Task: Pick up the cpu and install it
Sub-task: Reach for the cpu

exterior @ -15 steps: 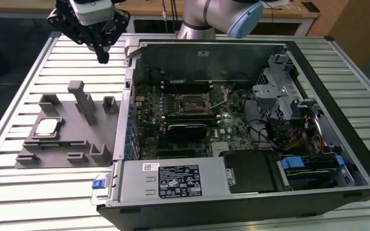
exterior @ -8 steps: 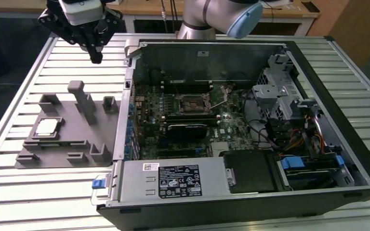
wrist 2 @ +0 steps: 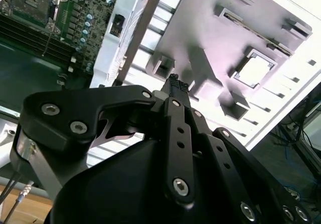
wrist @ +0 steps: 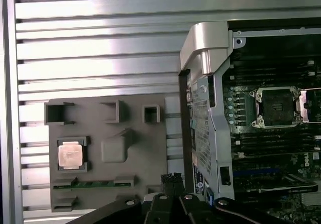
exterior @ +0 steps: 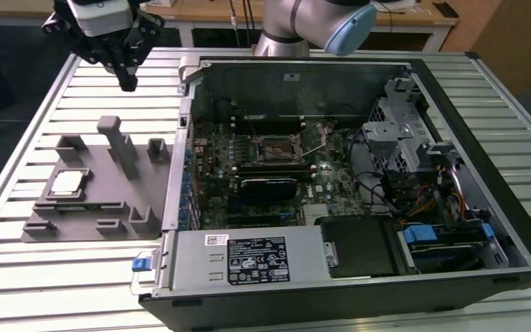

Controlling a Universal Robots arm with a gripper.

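The cpu (exterior: 67,183) is a pale silver square chip lying flat in a recess of the grey fixture block (exterior: 108,207) on the exterior view's left. It also shows in both wrist views, cpu (wrist: 69,153) and cpu (wrist 2: 253,69). My gripper (exterior: 129,84) hangs high above the slatted table beyond the fixture's far end, well apart from the chip. Its black fingers (wrist 2: 175,86) are pressed together, shut on nothing. The motherboard's cpu socket (exterior: 275,149) lies open inside the computer case, with its socket frame (wrist: 277,107) empty.
The open computer case (exterior: 450,90) fills the middle and the exterior view's right, with raised metal walls, a power supply (exterior: 247,259) at the front and drive cages. The fixture carries upright posts (exterior: 118,145) and a memory stick (wrist: 95,184). Slatted table (exterior: 25,124) surrounds everything.
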